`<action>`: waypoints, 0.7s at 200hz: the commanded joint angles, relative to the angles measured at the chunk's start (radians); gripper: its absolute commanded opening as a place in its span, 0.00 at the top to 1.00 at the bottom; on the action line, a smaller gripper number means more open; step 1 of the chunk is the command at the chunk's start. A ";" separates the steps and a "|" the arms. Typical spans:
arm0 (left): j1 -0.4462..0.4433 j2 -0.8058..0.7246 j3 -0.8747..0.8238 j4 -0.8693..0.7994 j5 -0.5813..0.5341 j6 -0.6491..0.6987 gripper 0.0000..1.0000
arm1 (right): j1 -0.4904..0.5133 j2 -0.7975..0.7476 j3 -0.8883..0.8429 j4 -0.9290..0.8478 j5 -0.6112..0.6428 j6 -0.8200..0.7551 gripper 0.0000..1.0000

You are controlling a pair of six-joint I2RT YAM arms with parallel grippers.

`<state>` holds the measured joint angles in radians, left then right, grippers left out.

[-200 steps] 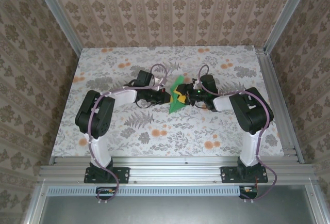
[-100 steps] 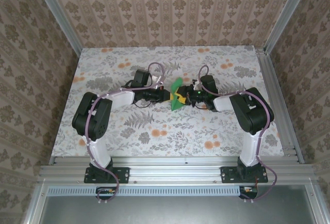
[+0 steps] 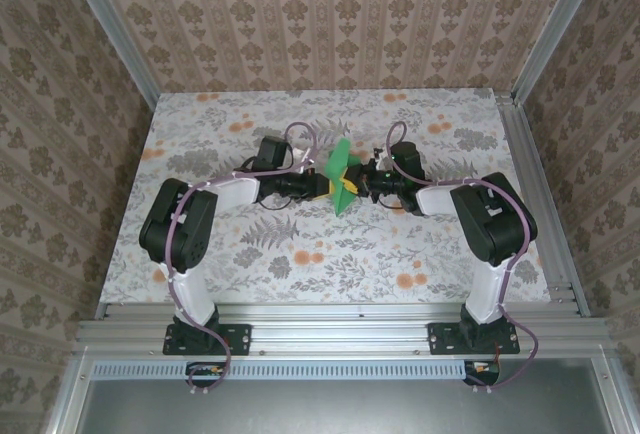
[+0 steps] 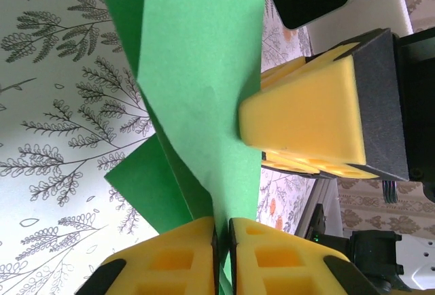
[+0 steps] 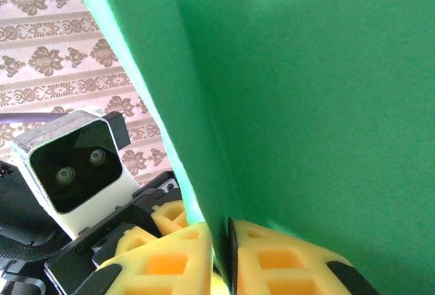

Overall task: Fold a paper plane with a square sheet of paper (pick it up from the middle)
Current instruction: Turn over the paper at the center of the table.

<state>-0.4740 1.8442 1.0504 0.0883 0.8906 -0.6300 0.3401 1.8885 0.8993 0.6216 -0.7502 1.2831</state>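
Left gripper [image 4: 223, 235] and right gripper [image 5: 225, 239] face each other, each clamped on the creased green paper sheet [image 3: 341, 176] upright between them over the worktop [image 3: 250, 244], probably to sharpen its fold.

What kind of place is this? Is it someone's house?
Probably a robot test booth, not a house. The left arm and right arm are bolted to a metal frame, patterned walls box in a small table, and both arms pinch one green paper.

creased bright-green paper [image 3: 340, 178] stands upright above table centre.
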 commanded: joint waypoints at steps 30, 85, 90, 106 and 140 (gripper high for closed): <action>0.012 -0.053 -0.027 -0.015 0.011 0.014 0.77 | -0.006 -0.053 0.017 -0.120 0.000 -0.102 0.91; 0.046 -0.117 -0.018 -0.092 -0.054 0.011 0.57 | -0.024 -0.106 0.042 -0.219 0.027 -0.158 1.00; 0.047 -0.126 -0.016 -0.107 -0.073 0.007 0.54 | -0.027 -0.111 0.044 -0.215 0.029 -0.155 1.00; 0.047 -0.169 -0.032 -0.103 -0.121 -0.033 0.47 | -0.029 -0.122 0.056 -0.211 0.028 -0.146 1.00; 0.034 -0.286 -0.086 -0.004 -0.165 -0.162 0.32 | -0.032 -0.129 0.058 -0.113 0.026 -0.066 1.00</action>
<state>-0.4313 1.6505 1.0004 0.0284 0.7792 -0.6979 0.3126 1.7931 0.9344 0.4446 -0.7334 1.1622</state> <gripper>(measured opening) 0.644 0.067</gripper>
